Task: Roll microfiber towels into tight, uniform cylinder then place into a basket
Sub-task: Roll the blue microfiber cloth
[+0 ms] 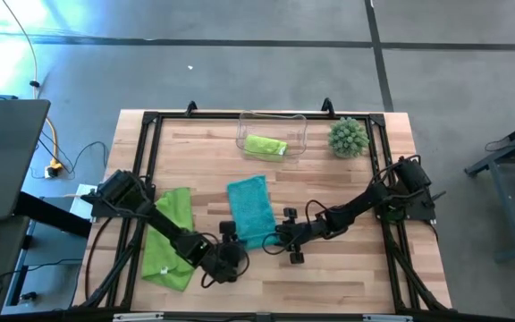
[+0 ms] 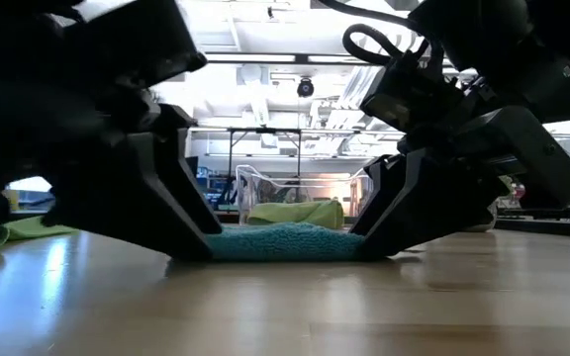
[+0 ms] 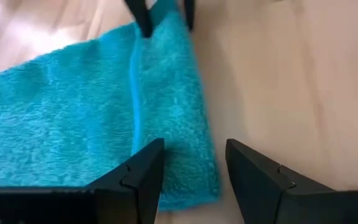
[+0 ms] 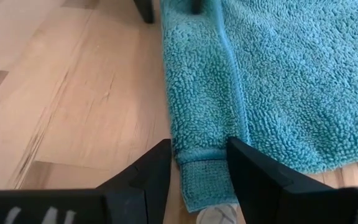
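Note:
A teal microfiber towel [image 1: 249, 210] lies flat on the wooden table, its near edge turned over into a narrow folded strip [image 2: 285, 242]. My left gripper [image 1: 232, 240] is at the strip's left end and my right gripper [image 1: 280, 240] at its right end, both tips down at the table. Each is part open around the strip. A lime green towel [image 1: 170, 237] lies spread out at the left, partly under my left arm. The clear basket [image 1: 271, 128] stands at the far edge with a rolled lime green towel [image 1: 266, 146] inside. My left gripper [image 3: 194, 144] has the left end of the folded strip [image 3: 185, 168] between its two fingers, one on each long side. The fingers slant down from the near left and point along the strip. The strip rests on the table. My right gripper [image 4: 197, 143] has the right end of the folded strip [image 4: 204, 146] between its two fingers, and the strip fills the gap. They slant down from the near right, pointing along the strip. The hem corner [image 4: 197, 183] sticks out behind them. The towel lies on the table.
A spiky green plant ball [image 1: 348, 137] sits at the far right, beside the basket. A black frame [image 1: 150, 121] runs round the tabletop. Bare wood [image 1: 329, 277] lies between the towel and the near edge.

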`<act>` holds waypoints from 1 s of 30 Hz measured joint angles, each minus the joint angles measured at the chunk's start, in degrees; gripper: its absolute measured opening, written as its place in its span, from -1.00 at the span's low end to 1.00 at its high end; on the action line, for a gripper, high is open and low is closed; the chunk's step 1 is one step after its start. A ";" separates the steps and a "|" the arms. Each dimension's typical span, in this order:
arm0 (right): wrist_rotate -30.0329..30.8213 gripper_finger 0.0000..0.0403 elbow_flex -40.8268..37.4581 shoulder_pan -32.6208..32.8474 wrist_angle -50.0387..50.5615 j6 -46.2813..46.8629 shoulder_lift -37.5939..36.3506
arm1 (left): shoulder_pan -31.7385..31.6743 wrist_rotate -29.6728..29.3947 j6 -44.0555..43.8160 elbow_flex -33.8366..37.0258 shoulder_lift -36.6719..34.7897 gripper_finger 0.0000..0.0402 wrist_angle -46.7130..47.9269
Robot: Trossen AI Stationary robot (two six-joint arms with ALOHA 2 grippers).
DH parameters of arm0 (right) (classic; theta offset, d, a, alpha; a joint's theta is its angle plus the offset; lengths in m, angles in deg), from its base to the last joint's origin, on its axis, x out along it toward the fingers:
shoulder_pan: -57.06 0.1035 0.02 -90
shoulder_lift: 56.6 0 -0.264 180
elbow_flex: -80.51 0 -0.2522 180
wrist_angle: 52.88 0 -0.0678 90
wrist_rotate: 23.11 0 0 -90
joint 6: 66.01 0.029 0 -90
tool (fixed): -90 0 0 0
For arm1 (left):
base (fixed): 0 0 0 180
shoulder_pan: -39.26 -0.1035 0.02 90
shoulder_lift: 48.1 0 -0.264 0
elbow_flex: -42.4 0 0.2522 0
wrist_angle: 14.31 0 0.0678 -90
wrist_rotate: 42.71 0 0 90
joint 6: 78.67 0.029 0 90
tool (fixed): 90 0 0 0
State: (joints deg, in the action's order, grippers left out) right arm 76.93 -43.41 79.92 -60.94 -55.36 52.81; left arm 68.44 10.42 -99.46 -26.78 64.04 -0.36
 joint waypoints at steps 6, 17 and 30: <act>0.00 -0.26 0.00 0.02 -0.02 0.67 0.00 | -0.86 0.05 -4.47 -0.26 1.41 -0.20 2.59; -2.21 -0.58 -0.04 -0.03 0.25 3.97 -0.48 | 0.77 1.91 -16.18 -0.15 0.80 -0.65 2.36; -23.22 -0.94 -0.04 -4.30 -1.88 17.69 -0.37 | 1.61 8.18 -34.77 -0.07 0.40 -0.96 -1.87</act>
State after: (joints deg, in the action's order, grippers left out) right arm 53.72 -43.45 75.62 -62.82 -37.67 52.43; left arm 70.05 18.59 -134.23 -26.84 64.43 -2.22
